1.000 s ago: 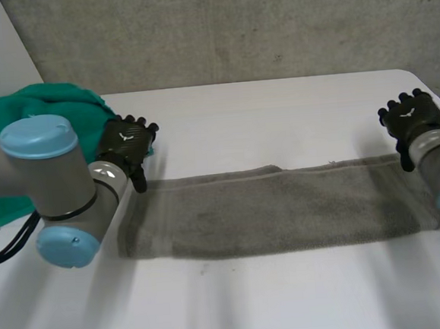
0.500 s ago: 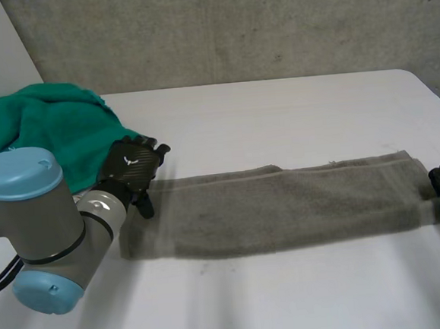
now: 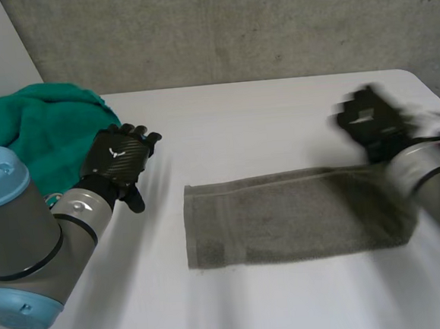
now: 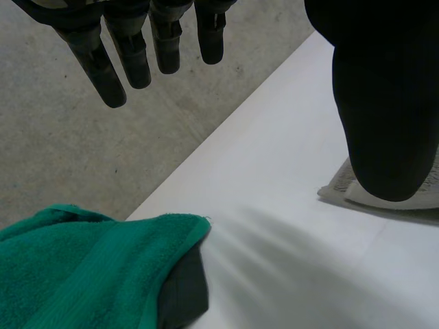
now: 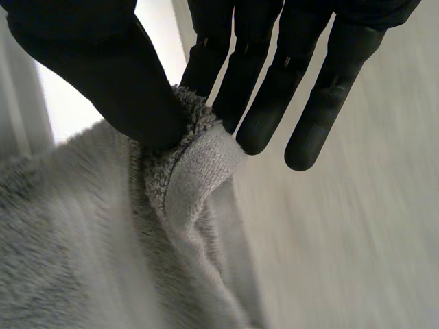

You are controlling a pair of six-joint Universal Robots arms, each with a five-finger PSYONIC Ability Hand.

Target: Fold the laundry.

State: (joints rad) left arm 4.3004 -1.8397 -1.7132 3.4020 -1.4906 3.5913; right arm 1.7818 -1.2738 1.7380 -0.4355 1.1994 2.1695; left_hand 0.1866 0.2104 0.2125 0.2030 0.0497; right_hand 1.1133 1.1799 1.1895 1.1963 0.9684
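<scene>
The grey towel lies stretched along the white table. The right hand is at its right end, pinching a bunched fold of the terry between thumb and straight fingers. Across the table, the left hand hovers with fingers straight and spread, holding nothing. It sits between the grey towel's free end and the heaped green towel.

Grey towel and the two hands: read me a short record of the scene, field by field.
grey towel: lying on the table, right end in the right hand
right hand: pinching the grey towel's edge between thumb and fingers
left hand: open, holding nothing, beside the green towel
green towel: bunched at the table's far left
</scene>
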